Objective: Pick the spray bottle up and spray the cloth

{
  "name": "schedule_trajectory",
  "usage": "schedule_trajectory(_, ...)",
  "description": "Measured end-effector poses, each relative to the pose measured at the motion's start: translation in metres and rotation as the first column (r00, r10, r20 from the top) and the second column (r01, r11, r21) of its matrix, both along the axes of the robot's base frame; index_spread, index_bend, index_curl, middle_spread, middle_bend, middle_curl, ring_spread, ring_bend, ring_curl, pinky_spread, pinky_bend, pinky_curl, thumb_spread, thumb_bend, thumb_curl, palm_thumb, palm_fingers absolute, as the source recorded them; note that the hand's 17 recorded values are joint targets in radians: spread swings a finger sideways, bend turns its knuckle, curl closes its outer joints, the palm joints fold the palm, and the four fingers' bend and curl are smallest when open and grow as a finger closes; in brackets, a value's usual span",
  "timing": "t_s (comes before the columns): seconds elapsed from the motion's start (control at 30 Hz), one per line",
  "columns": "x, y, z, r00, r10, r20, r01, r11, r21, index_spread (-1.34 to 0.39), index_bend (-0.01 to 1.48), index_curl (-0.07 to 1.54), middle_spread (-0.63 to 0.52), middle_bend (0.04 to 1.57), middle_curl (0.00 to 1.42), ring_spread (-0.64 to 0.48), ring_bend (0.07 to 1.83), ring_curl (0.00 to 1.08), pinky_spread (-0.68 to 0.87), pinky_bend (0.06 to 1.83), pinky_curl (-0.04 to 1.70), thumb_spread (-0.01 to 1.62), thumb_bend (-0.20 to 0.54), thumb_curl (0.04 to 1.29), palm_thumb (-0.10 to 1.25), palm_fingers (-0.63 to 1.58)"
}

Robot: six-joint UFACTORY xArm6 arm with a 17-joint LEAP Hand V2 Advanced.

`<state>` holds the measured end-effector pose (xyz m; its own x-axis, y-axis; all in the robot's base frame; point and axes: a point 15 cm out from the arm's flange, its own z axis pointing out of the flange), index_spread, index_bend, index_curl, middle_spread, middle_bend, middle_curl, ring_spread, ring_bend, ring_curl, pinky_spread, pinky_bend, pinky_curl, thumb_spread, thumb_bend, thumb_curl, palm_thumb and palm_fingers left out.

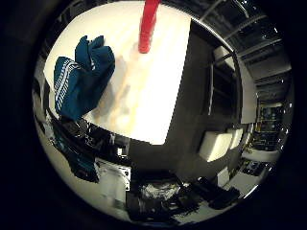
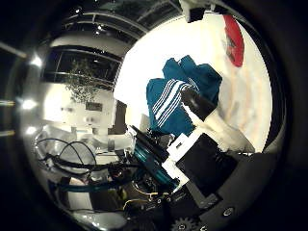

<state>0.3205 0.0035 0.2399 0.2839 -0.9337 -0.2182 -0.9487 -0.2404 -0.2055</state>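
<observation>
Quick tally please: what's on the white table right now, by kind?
Red spray bottle: 1
Blue cloth with white stripes: 1
Total: 2, both on the white table.

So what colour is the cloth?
Teal-blue cloth with white stripes, clearest in the thumb side palm view.

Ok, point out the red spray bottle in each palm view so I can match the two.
Little finger side view: the red spray bottle stands on the white table, apart from the cloth.
Thumb side view: the spray bottle shows past the cloth, near the picture's edge.
Shared landmark: the blue cloth with white stripes, lying on the table.
</observation>
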Motion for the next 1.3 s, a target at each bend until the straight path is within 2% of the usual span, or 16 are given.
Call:
schedule_trajectory(0.1,0.001,-0.001,0.001,1.0,-0.018,0.001,0.018,1.0,0.007,-0.4,0.19,0.41,-0.03,0.19,0.32,0.1,0.52,0.19,0.46,0.28,0.34,1.05,-0.021,0.51,0.75,0.47)
schedule_trajectory(0.33,-0.003,-0.022,-0.006,0.987,-0.157,-0.028,0.158,0.987,0.04,-0.35,0.15,0.37,-0.03,0.22,0.34,0.11,0.54,0.2,0.45,0.33,0.33,1.07,-0.024,0.5,0.73,0.44)
schedule_trajectory(0.43,-0.007,-0.028,-0.013,0.974,-0.222,-0.048,0.226,0.971,0.084,-0.32,0.13,0.33,-0.03,0.26,0.35,0.11,0.55,0.2,0.44,0.37,0.33,1.07,-0.025,0.49,0.71,0.39)
schedule_trajectory(0.5,-0.011,-0.03,-0.019,0.962,-0.267,-0.065,0.273,0.954,0.122,-0.29,0.14,0.31,-0.01,0.23,0.35,0.13,0.57,0.21,0.44,0.43,0.34,1.08,-0.027,0.47,0.69,0.32)
schedule_trajectory(0.73,-0.004,-0.049,-0.027,0.916,-0.399,-0.042,0.4,0.898,0.186,-0.22,0.16,0.28,0.09,0.2,0.34,0.19,0.49,0.2,0.43,0.49,0.33,1.09,-0.028,0.42,0.63,0.14)
schedule_trajectory(1.07,0.012,-0.067,-0.031,0.83,-0.556,-0.047,0.539,0.776,0.328,-0.16,0.16,0.28,0.19,0.19,0.32,0.24,0.44,0.21,0.43,0.49,0.31,1.08,-0.027,0.35,0.58,0.05)
schedule_trajectory(1.2,0.021,-0.088,-0.049,0.768,-0.639,-0.043,0.599,0.693,0.401,-0.14,0.16,0.28,0.2,0.2,0.32,0.25,0.42,0.22,0.43,0.48,0.31,1.07,-0.028,0.34,0.55,0.04)
schedule_trajectory(1.3,0.024,-0.099,-0.065,0.723,-0.687,-0.075,0.639,0.623,0.452,-0.12,0.15,0.27,0.21,0.2,0.33,0.25,0.4,0.22,0.42,0.47,0.31,1.06,-0.029,0.33,0.53,0.02)
